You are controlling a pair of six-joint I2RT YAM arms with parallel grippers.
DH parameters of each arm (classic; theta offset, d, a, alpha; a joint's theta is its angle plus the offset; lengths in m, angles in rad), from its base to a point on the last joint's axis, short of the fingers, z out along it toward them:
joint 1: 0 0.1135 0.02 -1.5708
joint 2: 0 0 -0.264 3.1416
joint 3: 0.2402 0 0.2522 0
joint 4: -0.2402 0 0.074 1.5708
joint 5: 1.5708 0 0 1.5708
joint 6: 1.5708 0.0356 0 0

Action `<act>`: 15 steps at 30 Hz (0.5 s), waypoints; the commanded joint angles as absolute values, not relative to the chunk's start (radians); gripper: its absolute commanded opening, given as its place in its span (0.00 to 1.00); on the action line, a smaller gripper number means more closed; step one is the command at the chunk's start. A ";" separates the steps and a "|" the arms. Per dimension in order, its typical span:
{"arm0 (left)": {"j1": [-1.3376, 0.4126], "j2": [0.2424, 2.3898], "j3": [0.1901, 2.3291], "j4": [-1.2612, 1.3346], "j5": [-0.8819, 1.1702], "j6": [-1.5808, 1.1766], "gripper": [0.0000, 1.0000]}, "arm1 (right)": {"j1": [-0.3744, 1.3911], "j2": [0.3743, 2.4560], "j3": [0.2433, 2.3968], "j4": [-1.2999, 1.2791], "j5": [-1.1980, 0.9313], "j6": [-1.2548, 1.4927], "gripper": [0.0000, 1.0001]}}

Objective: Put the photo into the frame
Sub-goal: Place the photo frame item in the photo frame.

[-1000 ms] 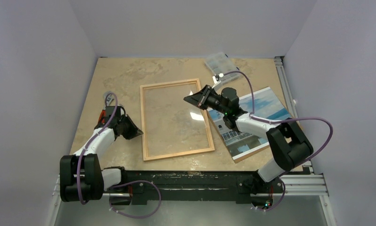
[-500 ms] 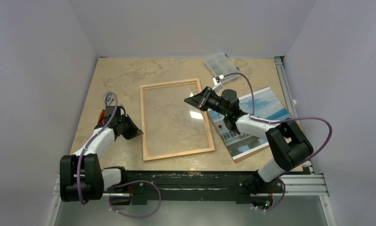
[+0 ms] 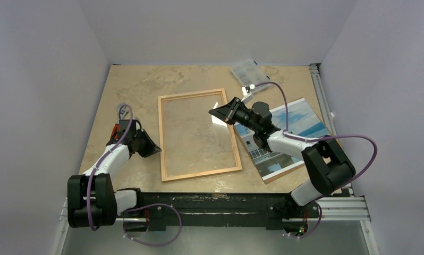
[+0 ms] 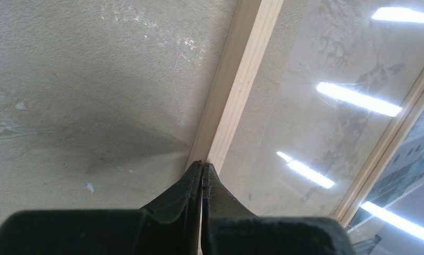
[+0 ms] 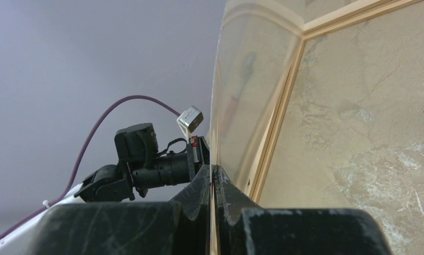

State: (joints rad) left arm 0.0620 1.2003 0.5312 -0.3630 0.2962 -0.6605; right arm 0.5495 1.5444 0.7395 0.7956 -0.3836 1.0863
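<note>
The light wood frame [image 3: 199, 173] lies flat mid-table. My right gripper [image 3: 216, 112] hovers over its upper right part, shut on the edge of the clear pane [image 3: 199, 133]. In the right wrist view the thin pane [image 5: 236, 79] rises edge-on from between the jaws of that gripper [image 5: 212, 169], tilted up off the frame rail [image 5: 284, 106]. My left gripper [image 3: 155, 151] is shut and empty, its tips [image 4: 202, 164] against the outer side of the frame's left rail [image 4: 236, 90]. The photo [image 3: 300, 127] lies face up at the right, partly under my right arm.
A brown backing board [image 3: 276, 175] shows beneath the photo's near edge. A clear plastic box [image 3: 247, 69] sits at the back, right of centre. An aluminium rail [image 3: 321, 101] runs along the table's right side, with walls close on three sides.
My right gripper has barely moved, but the glare on the pane has shifted. The left arm has not moved.
</note>
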 commanded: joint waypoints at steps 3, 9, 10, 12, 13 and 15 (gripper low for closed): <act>0.055 1.223 0.531 -0.377 0.278 -0.631 0.00 | 0.552 1.554 0.738 0.907 -0.364 1.116 0.00; 0.056 1.223 0.531 -0.379 0.277 -0.631 0.00 | 0.552 1.587 0.730 0.928 -0.380 1.130 0.00; 0.056 1.223 0.531 -0.379 0.277 -0.630 0.00 | 0.552 1.588 0.725 0.932 -0.382 1.130 0.00; 0.056 1.223 0.531 -0.379 0.277 -0.631 0.00 | 0.552 1.592 0.721 0.937 -0.382 1.130 0.00; 0.055 1.224 0.531 -0.377 0.277 -0.632 0.00 | 0.552 1.593 0.722 0.931 -0.384 1.128 0.00; 0.057 1.224 0.531 -0.379 0.277 -0.631 0.00 | 0.552 1.598 0.718 0.923 -0.389 1.124 0.00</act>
State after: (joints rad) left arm 0.0620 1.2007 0.5312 -0.3626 0.2966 -0.6605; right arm 0.5495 1.5967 0.7216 0.8539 -0.3870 1.1225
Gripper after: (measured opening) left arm 0.006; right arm 0.003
